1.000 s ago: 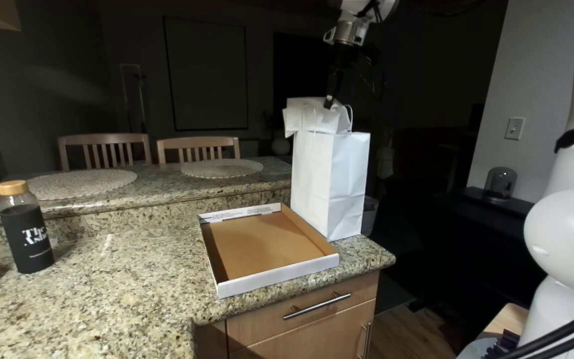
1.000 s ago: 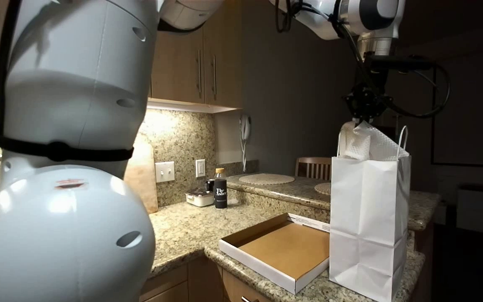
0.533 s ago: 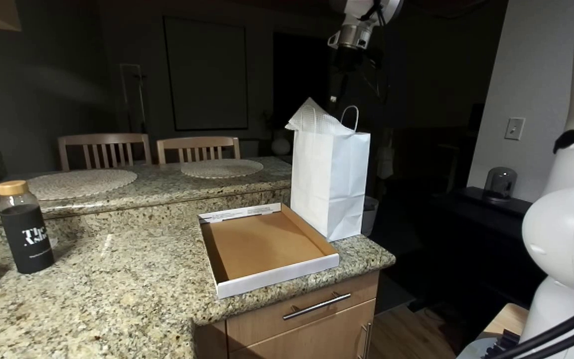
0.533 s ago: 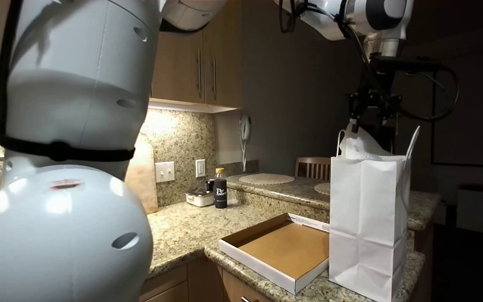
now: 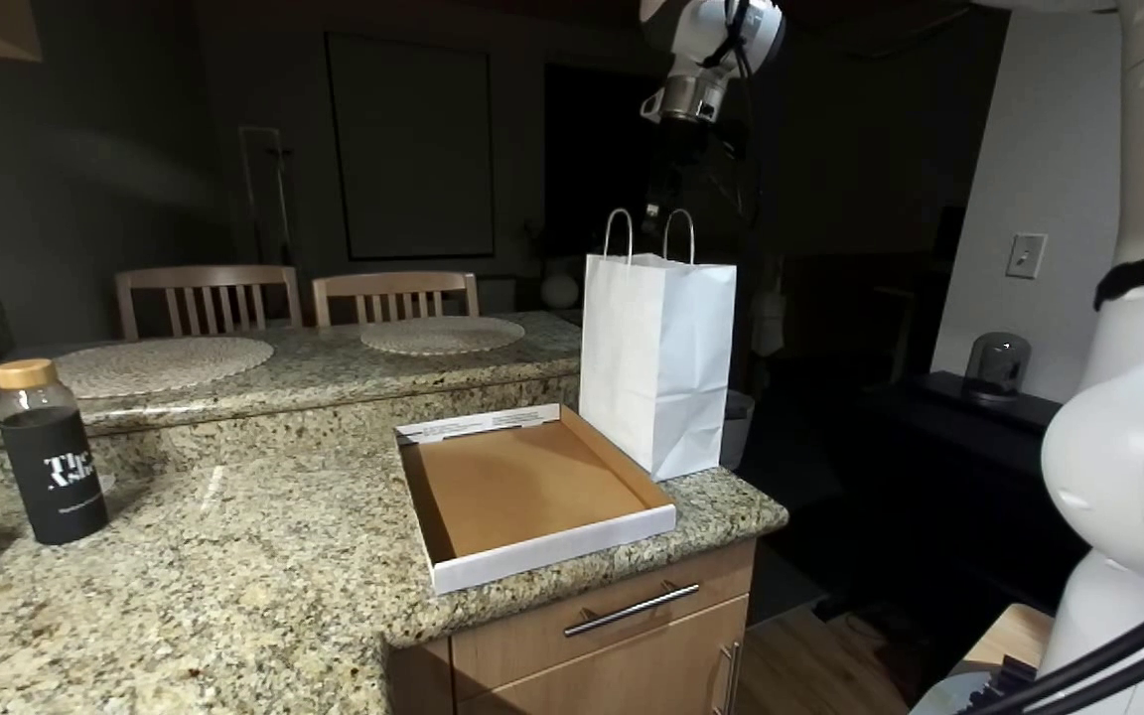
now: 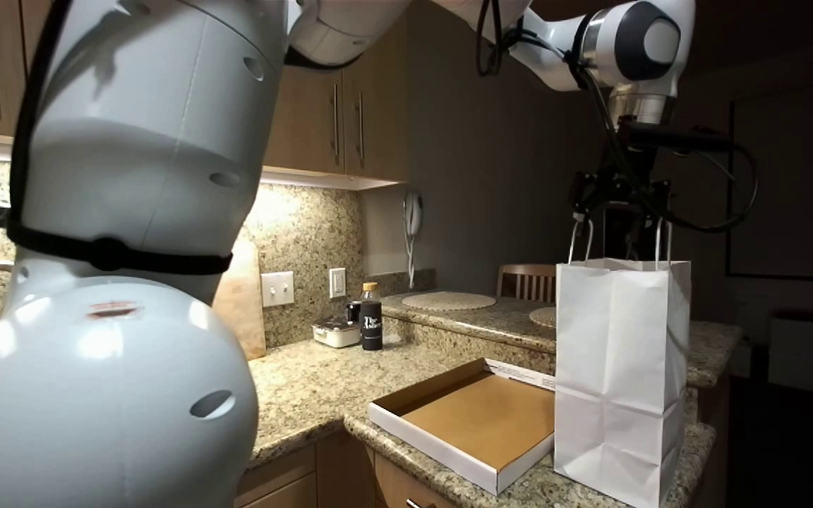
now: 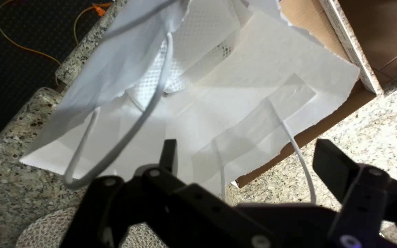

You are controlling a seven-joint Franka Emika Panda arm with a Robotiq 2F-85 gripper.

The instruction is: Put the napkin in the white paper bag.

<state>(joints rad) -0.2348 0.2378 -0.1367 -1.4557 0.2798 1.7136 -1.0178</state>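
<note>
The white paper bag stands upright at the counter's corner, its two handles raised. Looking down into it in the wrist view, I see the textured white napkin inside, partly covered by the bag's wall and a handle. From outside, in both exterior views, the bag hides the napkin. My gripper is open just above the bag's mouth, its fingers wide apart and no napkin between them. One handle loop runs up through the gap between the fingers; whether it touches the gripper I cannot tell. The gripper shows at handle height in an exterior view.
A shallow open cardboard box sits right beside the bag. A dark bottle with a wooden cap and a lidded container stand farther along the counter. Round placemats lie on the raised ledge behind.
My gripper has opened and let go of the napkin, then come down near the handles. The napkin, which stuck out above the bag, has sunk below its rim.
</note>
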